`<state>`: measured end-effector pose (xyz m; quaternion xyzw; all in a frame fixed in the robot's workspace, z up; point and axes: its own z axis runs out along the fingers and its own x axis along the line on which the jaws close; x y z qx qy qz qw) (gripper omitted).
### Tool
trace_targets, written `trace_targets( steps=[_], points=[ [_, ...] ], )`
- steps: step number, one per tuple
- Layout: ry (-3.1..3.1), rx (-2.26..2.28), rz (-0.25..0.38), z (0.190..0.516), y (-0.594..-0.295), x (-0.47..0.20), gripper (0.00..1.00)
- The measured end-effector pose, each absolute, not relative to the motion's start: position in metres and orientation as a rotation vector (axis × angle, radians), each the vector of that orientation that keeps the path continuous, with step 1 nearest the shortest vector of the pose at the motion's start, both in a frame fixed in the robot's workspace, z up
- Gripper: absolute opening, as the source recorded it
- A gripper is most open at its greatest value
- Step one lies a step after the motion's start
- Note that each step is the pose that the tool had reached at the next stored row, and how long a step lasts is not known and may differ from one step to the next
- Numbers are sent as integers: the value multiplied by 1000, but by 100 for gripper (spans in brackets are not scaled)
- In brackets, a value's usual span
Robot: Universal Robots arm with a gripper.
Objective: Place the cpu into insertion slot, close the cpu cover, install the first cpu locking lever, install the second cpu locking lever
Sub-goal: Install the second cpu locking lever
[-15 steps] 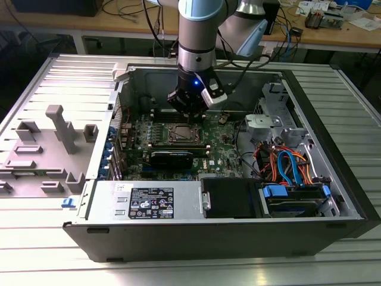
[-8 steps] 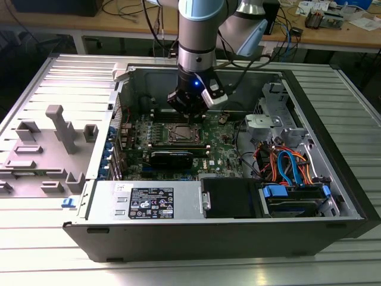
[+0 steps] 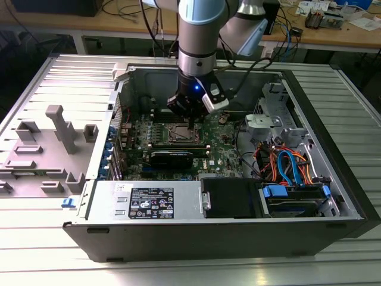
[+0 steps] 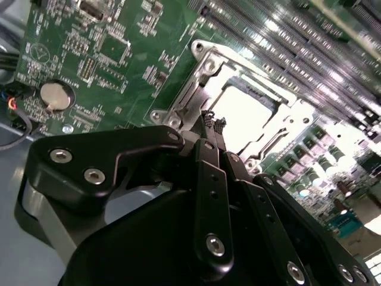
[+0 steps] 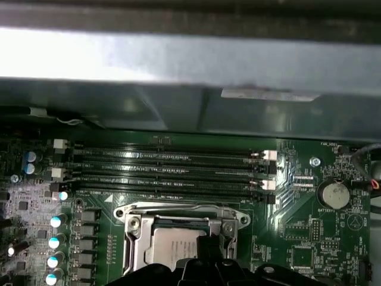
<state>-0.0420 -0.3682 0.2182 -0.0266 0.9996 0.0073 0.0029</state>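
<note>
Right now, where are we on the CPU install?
Done: the cpu sits in the socket with the cpu cover down over it, its metal top showing through the window. In hand: the tool is at the socket's edge, holding nothing visible. Left: I can't confirm either locking lever is latched.
</note>
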Motion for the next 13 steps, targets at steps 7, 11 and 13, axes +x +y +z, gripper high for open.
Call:
trace_targets(
  steps=[7,11,13],
  points=[
    [3136,-83,23,226,-374,-42,11],
    [3136,-84,23,226,-386,-42,11],
    [3136,-83,23,226,-390,-42,11]
  ],
)
